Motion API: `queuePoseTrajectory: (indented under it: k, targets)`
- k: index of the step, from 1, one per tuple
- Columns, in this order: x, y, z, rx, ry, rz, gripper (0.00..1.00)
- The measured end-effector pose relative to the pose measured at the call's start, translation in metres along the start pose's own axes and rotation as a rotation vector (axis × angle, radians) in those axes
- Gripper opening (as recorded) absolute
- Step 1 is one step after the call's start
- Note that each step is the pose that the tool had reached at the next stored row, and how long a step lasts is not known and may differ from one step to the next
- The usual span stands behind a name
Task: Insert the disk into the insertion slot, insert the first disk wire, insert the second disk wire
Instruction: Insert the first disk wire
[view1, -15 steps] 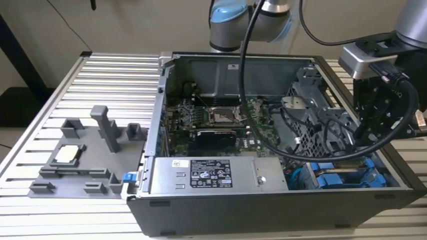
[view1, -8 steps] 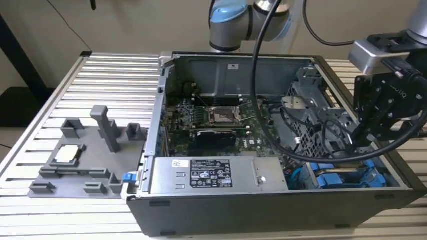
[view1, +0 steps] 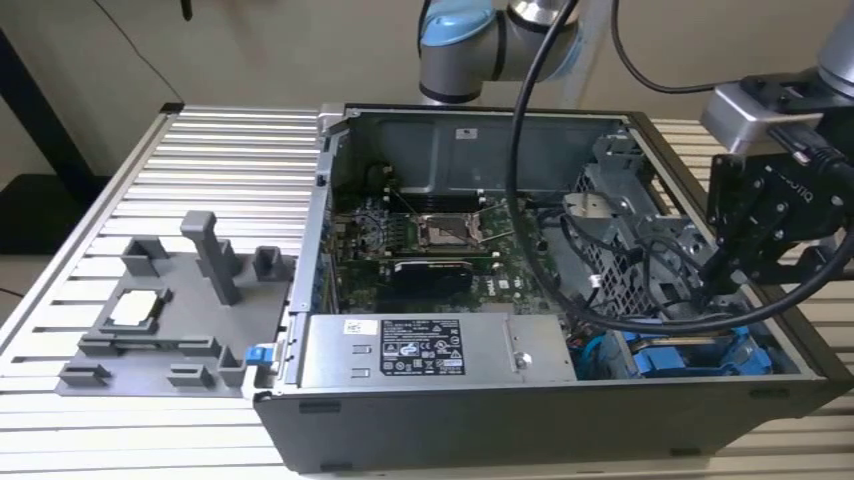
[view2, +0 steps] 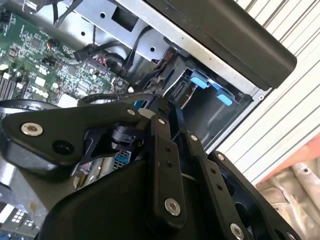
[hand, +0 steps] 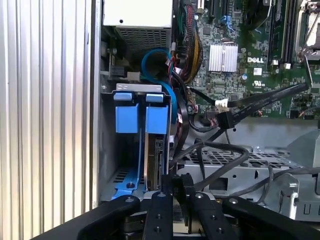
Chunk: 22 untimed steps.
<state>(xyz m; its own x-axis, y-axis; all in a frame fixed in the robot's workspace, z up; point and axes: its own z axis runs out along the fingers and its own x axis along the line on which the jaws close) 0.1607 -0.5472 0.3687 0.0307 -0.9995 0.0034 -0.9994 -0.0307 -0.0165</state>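
Hovering at exterior view's 4 o'clock, gripper is holding jaws narrow beside disk sitting in insertion slot.

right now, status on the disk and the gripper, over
Gripper low at the grey sheet-metal drive bay. Silver-grey disk in blue plastic carrier sits in the bay. Loose black cables crowd beside it.

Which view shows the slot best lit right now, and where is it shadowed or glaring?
First wrist view: slot and disk clearly lit, no glare on them. Second wrist view: slot interior dark, a bright glare patch by a blue tab, the black gripper in front. Exterior view: slot corner shaded beneath the gripper and cables.
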Motion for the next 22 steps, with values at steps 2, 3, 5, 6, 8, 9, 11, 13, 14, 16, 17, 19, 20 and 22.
queuePoseTrajectory:
  k: [2, 3, 5, 6, 8, 9, 11, 13, 14, 16, 17, 19, 20, 22]
  targets:
    - [0.0028, 0.0, 0.0007, 0.0001, -0.0042, 0.003, 0.19]
    - [0.0044, 0.0001, 0.0012, 0.0002, -0.006, 0.004, 0.19]
    - [0.0077, 0.0003, 0.0021, 0.0003, -0.0101, 0.006, 0.19]
    - [0.0095, 0.0003, 0.0027, 0.0003, -0.0123, 0.007, 0.19]
    - [0.0118, 0.0004, 0.0035, 0.0004, -0.0143, 0.007, 0.19]
    - [0.0128, 0.0004, 0.0041, 0.0004, -0.0149, 0.007, 0.19]
    - [0.0136, 0.0005, 0.0055, 0.0004, -0.0153, 0.007, 0.19]
    - [0.0141, 0.0005, 0.0064, 0.0005, -0.015, 0.007, 0.19]
    - [0.0141, 0.0005, 0.0064, 0.0004, -0.0149, 0.007, 0.19]
    - [0.0141, 0.0005, 0.0064, 0.0004, -0.0148, 0.007, 0.19]
    - [0.0141, 0.0005, 0.0065, 0.0004, -0.0149, 0.007, 0.19]
    - [0.0141, 0.0005, 0.007, 0.0004, -0.0153, 0.007, 0.19]
    - [0.0141, 0.0006, 0.0079, 0.0004, -0.0156, 0.007, 0.19]
    - [0.0141, 0.0006, 0.0102, 0.0004, -0.0162, 0.007, 0.19]
